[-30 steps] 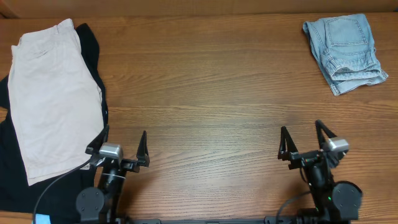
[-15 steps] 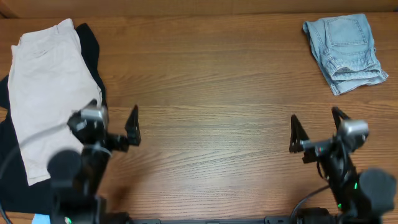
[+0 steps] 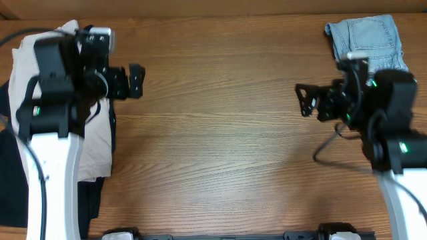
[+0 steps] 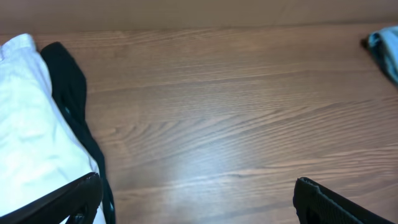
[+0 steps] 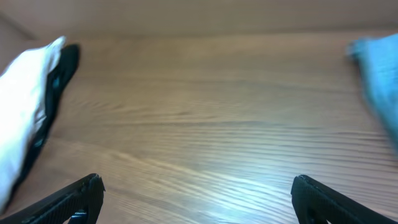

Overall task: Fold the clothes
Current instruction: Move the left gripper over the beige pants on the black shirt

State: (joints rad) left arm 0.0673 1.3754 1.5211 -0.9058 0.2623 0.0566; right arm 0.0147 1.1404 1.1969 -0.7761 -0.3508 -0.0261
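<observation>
Overhead, both arms hang above the wooden surface [image 3: 220,133] with nothing taken up yet. Your left hand [image 3: 133,81] is spread fully wide and empty, just off the edge of the cream shorts [image 3: 95,147]. These lie flat at the left side on top of the black top [image 3: 10,187]. Your right hand [image 3: 305,100] is equally wide and empty, near the denim shorts [image 3: 370,37] bunched in the far right corner. The cream cotton looks light and limp, likely to sag and drag the dark cloth beneath – so pinch it at the thicker far end, where the waistband seems to lie, one corner per hand, catching only the top layer.
</observation>
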